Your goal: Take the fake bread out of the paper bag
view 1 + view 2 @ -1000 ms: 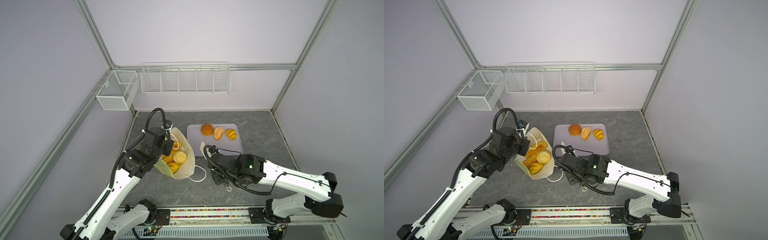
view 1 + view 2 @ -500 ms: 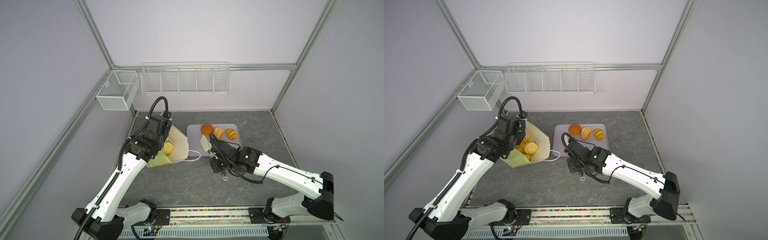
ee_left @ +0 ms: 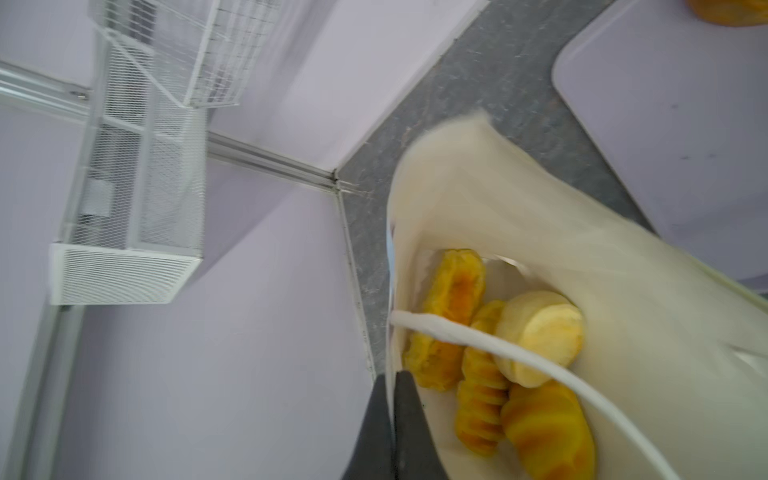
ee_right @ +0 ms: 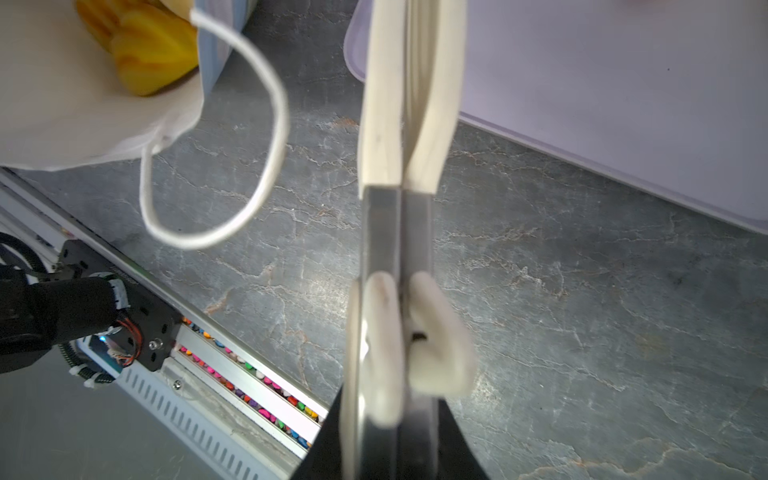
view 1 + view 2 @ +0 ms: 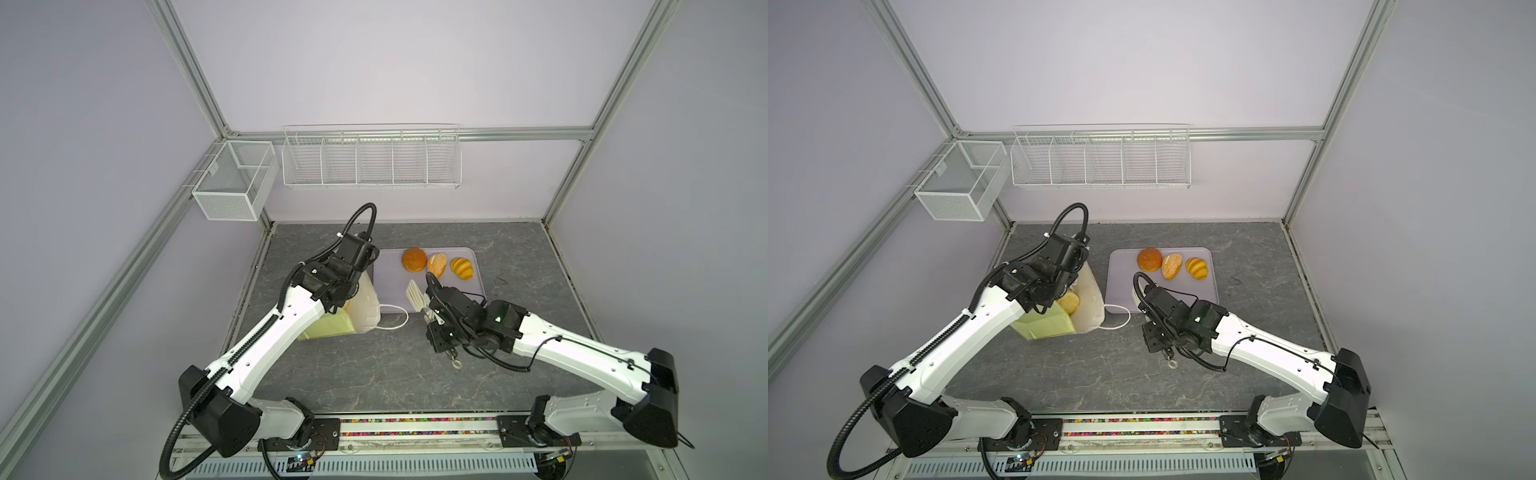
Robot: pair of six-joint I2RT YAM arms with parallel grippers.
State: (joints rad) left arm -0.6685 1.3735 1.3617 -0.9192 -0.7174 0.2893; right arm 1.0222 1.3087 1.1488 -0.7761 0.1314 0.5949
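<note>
Left jaws clenched on the rim of the tall paper gift bag (image 5: 330, 328), which has pale green side panels and a white lining. The bag is held tilted on the grey marbled desk (image 5: 374, 374), just beside the pale lilac plastic tray (image 5: 390, 282). Right jaws clamped on a pair of cream-tipped tongs (image 4: 411, 104), closed and empty, with the tips over the near edge of the tray and apart from the bag. One white cord handle (image 5: 395, 318) trails across the desk between bag and tray. Done: three glossy toy breads lie in a row at the far side of the tray, namely a round brown bun (image 5: 414, 260), an oval seeded roll (image 5: 437, 264) and a short striped roll (image 5: 462, 268). Left: the bag holds what appear to be four more orange-yellow pieces, among them a long striped loaf (image 3: 453, 307), a pale round-faced piece (image 3: 540, 336) and a striped roll (image 3: 548, 436). The left wrist view is blurred, so this count is tentative. By this reckoning the task is a little under half complete.
</note>
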